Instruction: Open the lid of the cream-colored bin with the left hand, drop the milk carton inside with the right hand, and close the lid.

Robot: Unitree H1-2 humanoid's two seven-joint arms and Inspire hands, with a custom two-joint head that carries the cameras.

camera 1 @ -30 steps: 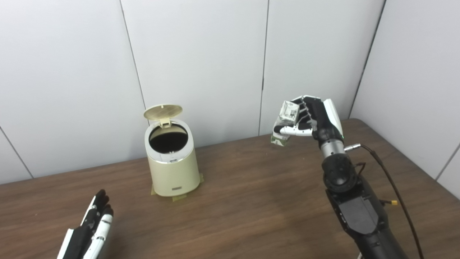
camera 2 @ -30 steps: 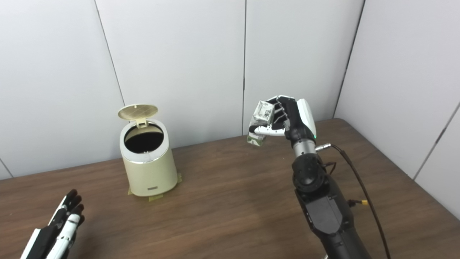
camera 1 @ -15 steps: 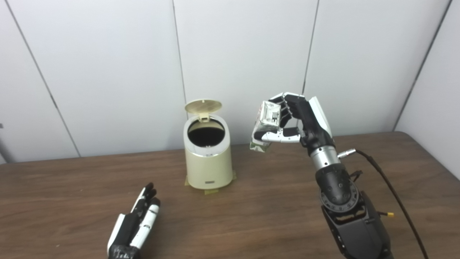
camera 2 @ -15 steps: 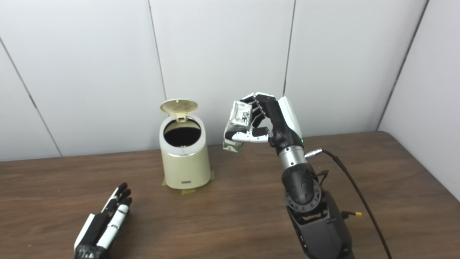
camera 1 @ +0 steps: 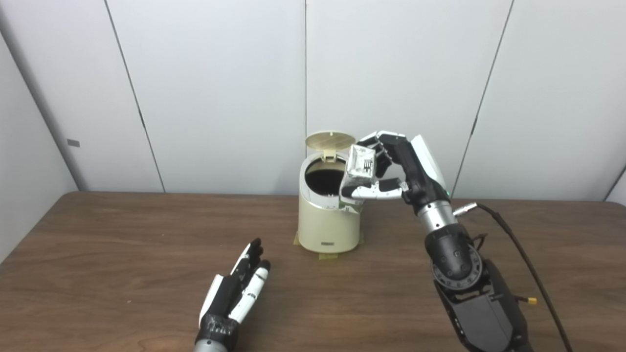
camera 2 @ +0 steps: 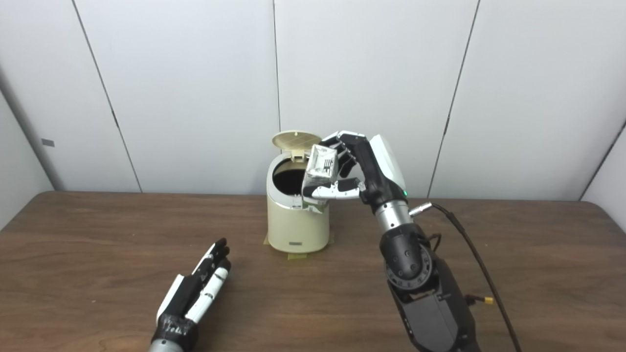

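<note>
A crumpled white milk carton (camera 1: 359,171), pinched between thumb and fingers of the right hand (camera 1: 396,168), hangs at the right rim of the round cream bin (camera 1: 326,222), whose ribbed lid (camera 1: 329,140) stands open. The left hand (camera 1: 237,291) is held level, fingers straight and empty, above the wood-grain table (camera 1: 122,274).

Nothing legible for you there: the milk carton (camera 1: 360,166) showed dark print on its pale face, too blurred to read, and the small plate low on the cream-colored bin (camera 1: 326,230) carried marks too tiny to make out.
</note>
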